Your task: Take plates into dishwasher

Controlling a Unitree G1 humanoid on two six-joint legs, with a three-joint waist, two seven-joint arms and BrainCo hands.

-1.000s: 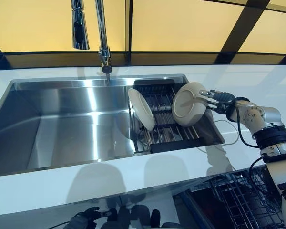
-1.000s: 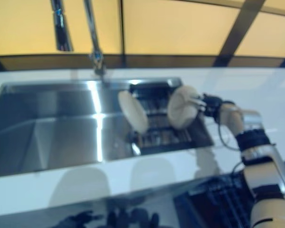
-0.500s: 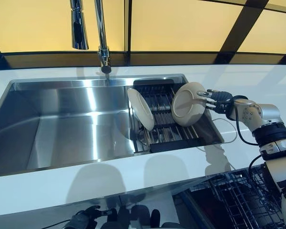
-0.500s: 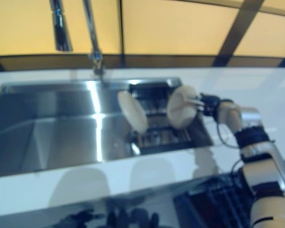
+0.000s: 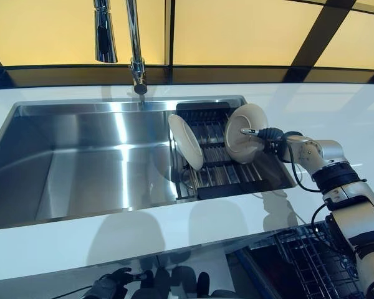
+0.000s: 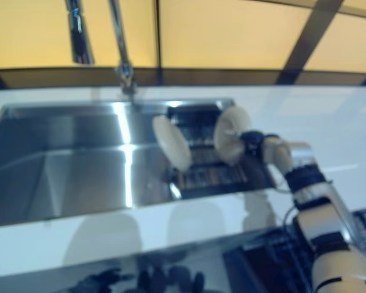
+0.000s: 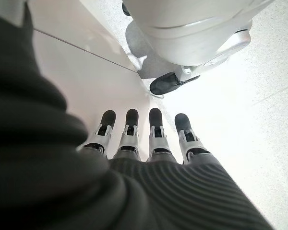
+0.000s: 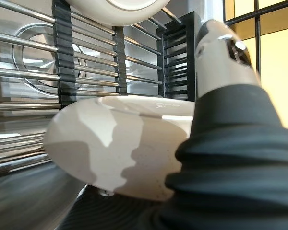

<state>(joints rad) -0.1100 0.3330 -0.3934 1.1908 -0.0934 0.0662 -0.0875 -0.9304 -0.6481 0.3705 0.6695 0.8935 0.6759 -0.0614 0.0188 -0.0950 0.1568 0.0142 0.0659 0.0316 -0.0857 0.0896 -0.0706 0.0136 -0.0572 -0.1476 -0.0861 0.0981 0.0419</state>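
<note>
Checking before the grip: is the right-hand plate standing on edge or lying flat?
On edge: the plate stands upright in the rack, the right hand open at its rim.

A white counter (image 5: 174, 230) carries a steel sink (image 5: 81, 162); the black rack (image 5: 227, 177) sits below the right hand (image 5: 271, 134).

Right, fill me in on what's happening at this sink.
The right robot hand is open at the edge of a cream plate standing upright in the black drying rack set in the steel sink. A second plate stands on edge in the rack's left part. The left robot hand hangs low below the counter, fingers straight and holding nothing. No plate has reached the dishwasher basket at lower right yet.
</note>
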